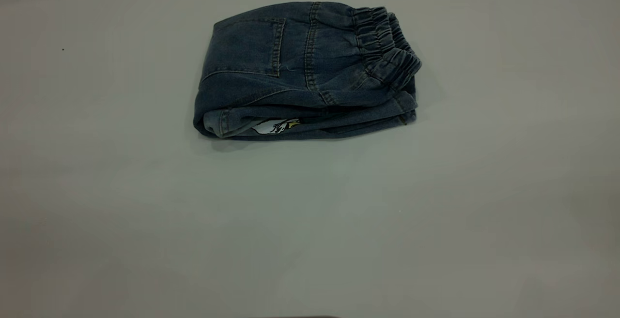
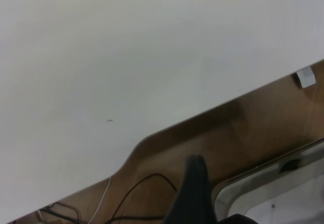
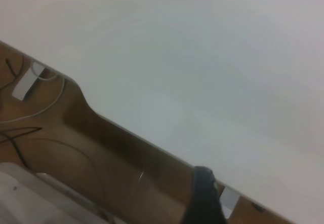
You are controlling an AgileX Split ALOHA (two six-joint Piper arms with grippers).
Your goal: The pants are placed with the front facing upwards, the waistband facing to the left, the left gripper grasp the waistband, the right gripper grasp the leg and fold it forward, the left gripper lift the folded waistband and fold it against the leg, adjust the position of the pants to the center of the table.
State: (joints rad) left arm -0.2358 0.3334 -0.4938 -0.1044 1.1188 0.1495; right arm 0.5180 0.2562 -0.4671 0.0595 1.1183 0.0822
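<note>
pants [image 1: 305, 71]: folded into a compact stack on the table [image 1: 145, 211], waistband [image 1: 387, 47] on top at the right side of the bundle, back pocket facing up, a bit of white print peeking out between layers at the near edge.
why so: both folds look done; waistband lies over the leg layers, so the bundle reads as finished. It sits somewhat toward the far side of the table, so centring may be left, or already judged good enough.
left gripper [image 2: 195, 193]: only one dark finger shows in its wrist view, out past the table edge over the wooden floor and cables. Spread or pressed together: cannot tell. Holds nothing that I can see.
right gripper [image 3: 202, 196]: likewise one dark finger, off the table edge. Opening: cannot tell.
pants vs grippers: well apart from both. No denim in the left wrist view; the right wrist view catches just a blue sliver far across the table from its finger.
arms: both absent from the exterior view, apparently parked.
</note>
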